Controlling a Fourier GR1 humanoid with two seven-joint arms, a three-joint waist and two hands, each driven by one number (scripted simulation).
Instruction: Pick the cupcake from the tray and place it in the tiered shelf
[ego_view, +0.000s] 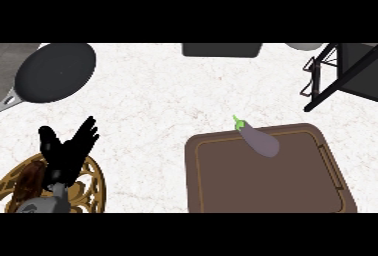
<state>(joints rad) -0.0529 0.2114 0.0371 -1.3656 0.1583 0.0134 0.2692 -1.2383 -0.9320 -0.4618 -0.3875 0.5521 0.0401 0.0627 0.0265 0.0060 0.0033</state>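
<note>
**Desk, tray and shelf: state at this moment**

White marbled desk (162, 100) fills the view from above.

Tray (221, 195): brown, rectangular, rounded corners, raised rim, at lower right. Contents: one purple eggplant (260, 141) with a green stem, lying across the tray's upper rim, stem end pointing out over the desk, body end inside. No cupcake can be made out on the tray's visible floor.

Shelf (332, 75): black frame at upper right, only partly in view; what its tiers hold cannot be told.

Pan (55, 72): dark, round, upper left, with a grey handle running off the left edge. Nothing in it.

Trivet (92, 180): gold openwork, round, lower left. A dark brown lump (31, 180) lies on its left part; too dim to identify.

Dark box (221, 49): at the top edge, centre, cut off by the frame. A pale round thing (303, 46) sits just left of the shelf, also cut off.

Left hand (68, 147): black, above the trivet at lower left, fingers straight and spread, pointing up and right, holding nothing. Grey forearm enters below it.

Right hand: does not show.

Cupcake: position cannot be told from this view.
</note>
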